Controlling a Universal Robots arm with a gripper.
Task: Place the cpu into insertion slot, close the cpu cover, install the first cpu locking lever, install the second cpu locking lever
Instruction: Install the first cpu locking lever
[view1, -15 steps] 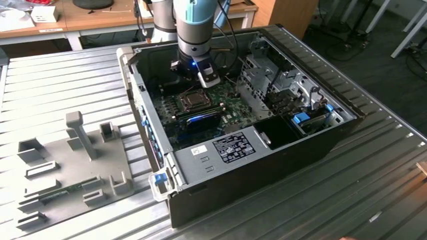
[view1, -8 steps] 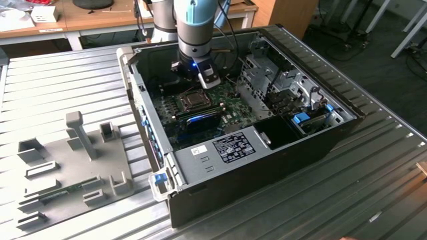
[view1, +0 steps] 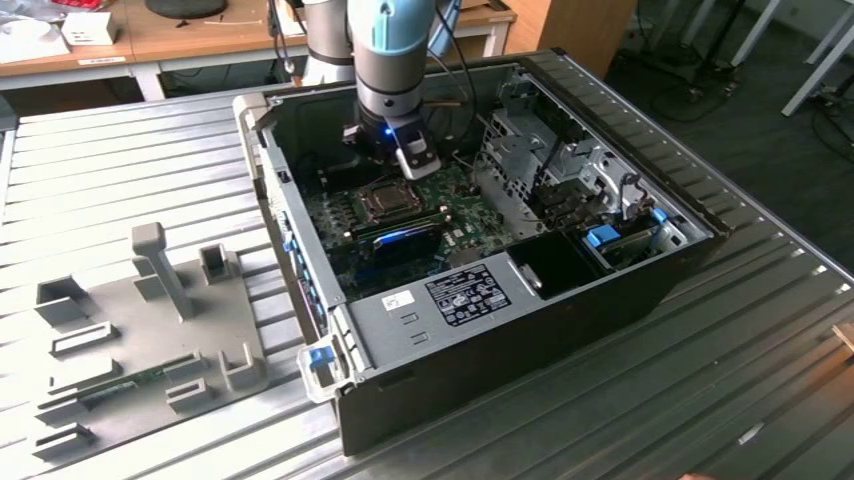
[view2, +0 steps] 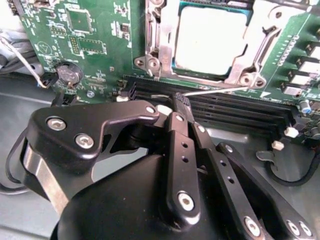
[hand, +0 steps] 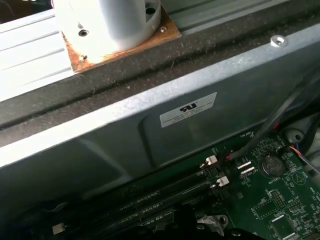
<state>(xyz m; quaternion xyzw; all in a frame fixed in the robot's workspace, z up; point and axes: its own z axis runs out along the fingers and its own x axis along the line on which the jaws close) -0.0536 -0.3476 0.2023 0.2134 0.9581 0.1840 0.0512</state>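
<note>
Now | gripper (view2: 181, 100): fingers pinched together, tip touching the end of the locking lever (view2: 215, 91) | we note the cpu (view2: 210, 40) framed by the cpu cover (view2: 162, 35), near the tip.

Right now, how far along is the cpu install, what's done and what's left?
Done: the cpu sits in the insertion slot, and the cpu cover looks folded down around it. In hand: the gripper, closed, has its tip at the end of a thin silvery locking lever beside the socket. Left: latching the levers; I can't see that any is locked yet.
</note>
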